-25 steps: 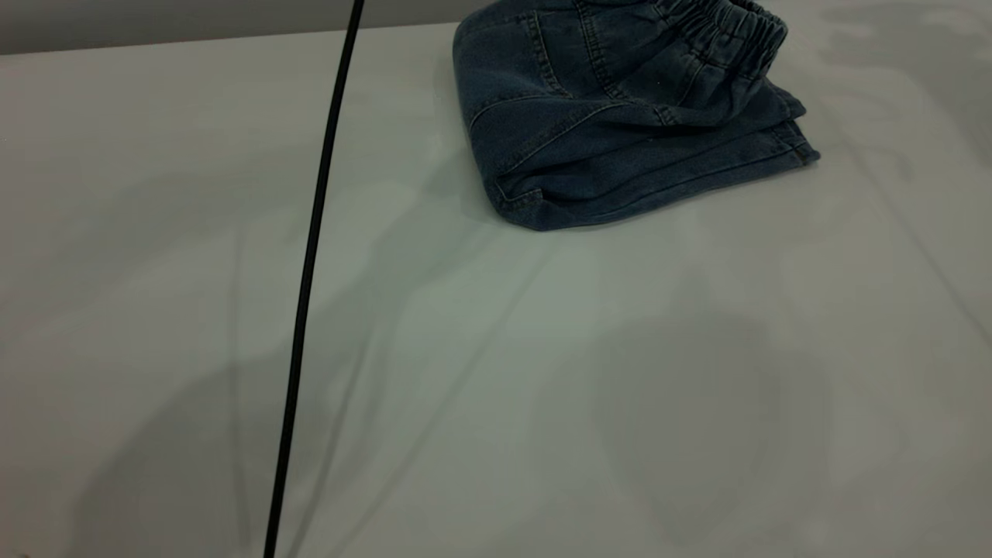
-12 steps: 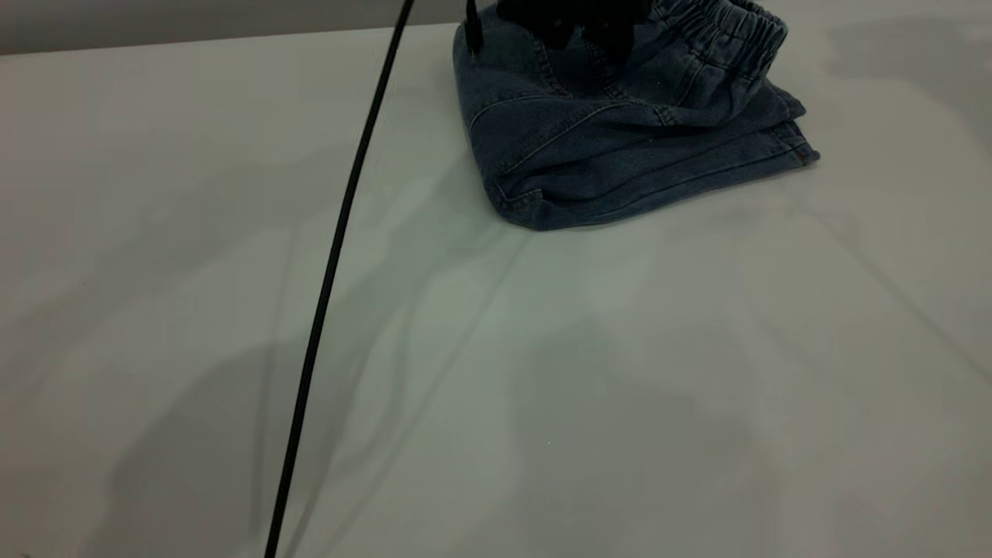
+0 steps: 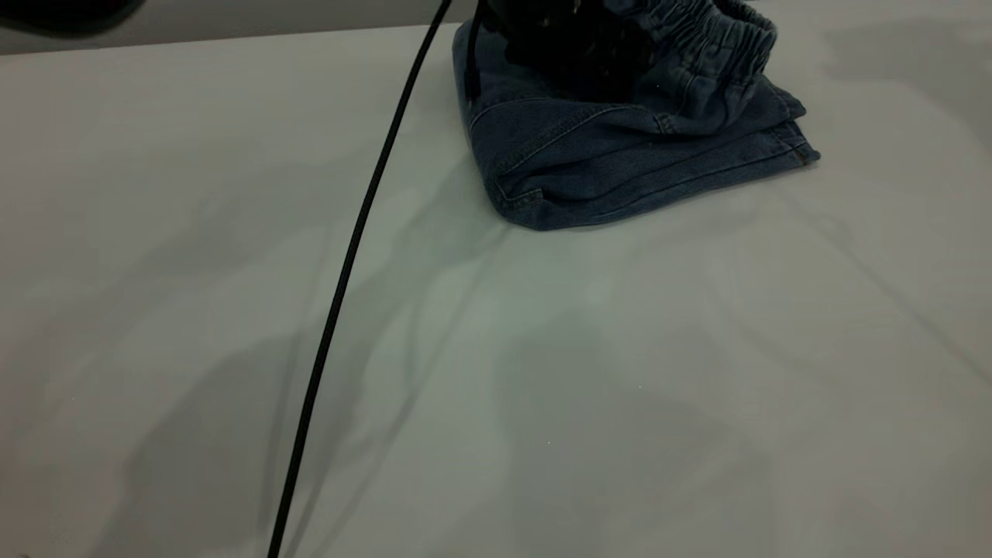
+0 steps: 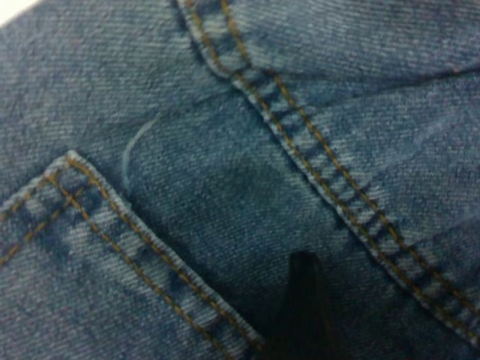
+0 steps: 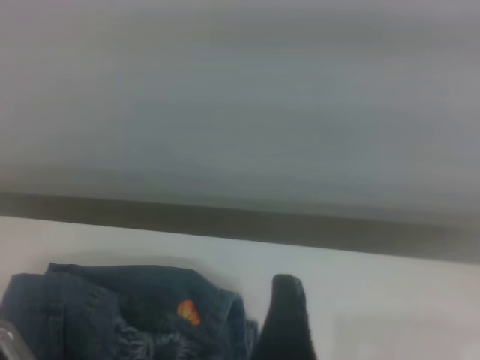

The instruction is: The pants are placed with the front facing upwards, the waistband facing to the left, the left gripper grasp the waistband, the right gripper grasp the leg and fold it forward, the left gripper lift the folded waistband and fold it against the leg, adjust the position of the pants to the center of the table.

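1. The left end effector (image 3: 577,54) is a black angular claw pressed down onto the top of the folded pants (image 3: 620,167) at the far edge of the scene. Its tips are sunk in the dark denim, so whether they stand apart or together I cannot tell. In the left wrist view one black fingertip (image 4: 301,300) rests on the cloth.

2. The right end effector (image 5: 285,322) shows only in its own wrist view, as one dark rounded finger above the desk beside the pants; how far open it is cannot be told.

3. The pants are blue twill denim with tan double stitching, folded into a thick, layered bundle with a rounded near-left corner and stacked hems at the right.

4. The waistband (image 3: 717,39) is a ruched, elastic band of small gathers lying on top at the far right of the bundle.

5. A thin black cable (image 3: 341,287) runs from the near edge up toward the left end effector.

6. The desk (image 3: 697,387) is smooth, pale grey-white and flat, with soft shadows across it.
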Robot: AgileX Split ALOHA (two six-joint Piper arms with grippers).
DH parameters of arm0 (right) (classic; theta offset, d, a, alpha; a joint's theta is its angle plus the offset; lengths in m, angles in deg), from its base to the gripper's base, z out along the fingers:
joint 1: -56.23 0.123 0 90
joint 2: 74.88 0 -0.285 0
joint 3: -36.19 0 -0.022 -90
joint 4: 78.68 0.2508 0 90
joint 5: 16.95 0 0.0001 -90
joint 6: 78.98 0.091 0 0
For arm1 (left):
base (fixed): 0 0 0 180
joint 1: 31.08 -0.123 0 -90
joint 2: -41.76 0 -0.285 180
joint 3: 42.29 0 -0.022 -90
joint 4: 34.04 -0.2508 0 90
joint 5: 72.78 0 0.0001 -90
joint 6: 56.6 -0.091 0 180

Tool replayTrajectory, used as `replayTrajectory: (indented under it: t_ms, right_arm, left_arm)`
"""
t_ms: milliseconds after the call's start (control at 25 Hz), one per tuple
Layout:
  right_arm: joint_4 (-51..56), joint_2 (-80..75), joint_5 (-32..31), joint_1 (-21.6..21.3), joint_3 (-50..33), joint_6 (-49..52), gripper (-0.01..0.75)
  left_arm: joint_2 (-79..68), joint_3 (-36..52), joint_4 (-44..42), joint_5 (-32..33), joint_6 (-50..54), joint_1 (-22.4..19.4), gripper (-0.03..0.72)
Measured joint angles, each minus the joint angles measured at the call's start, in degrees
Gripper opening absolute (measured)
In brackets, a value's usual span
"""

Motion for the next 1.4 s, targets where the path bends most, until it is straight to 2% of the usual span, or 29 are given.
replayTrajectory:
  t_ms: [360,640,920,1120,1280,1400]
  right_arm:
    - [-0.18,0.0,0.0,0.0,0.0,0.0,0.518]
    - [-0.73,0.0,0.0,0.0,0.0,-0.31,0.518]
    - [-0.79,0.0,0.06,0.0,0.0,-0.43,0.518]
    - [-0.79,0.0,0.06,0.0,0.0,-0.43,0.518]
    - [-0.79,0.0,0.06,0.0,0.0,-0.43,0.518]
    - [-0.79,0.0,0.06,0.0,0.0,-0.43,0.518]
  left_arm:
    - [-1.01,-0.1,-0.37,2.58,-4.81,0.0,0.508]
    - [0.16,-0.1,-0.56,13.08,-8.28,0.0,0.508]
    - [0.52,-0.1,-5.37,26.43,-9.85,0.07,0.508]
    - [0.52,-0.1,-5.9,34.46,-5.54,0.07,0.508]
    - [0.47,-0.05,-4.88,38.36,0.65,0.02,0.508]
    - [0.42,0.0,-4.95,38.79,5.91,0.3,0.508]
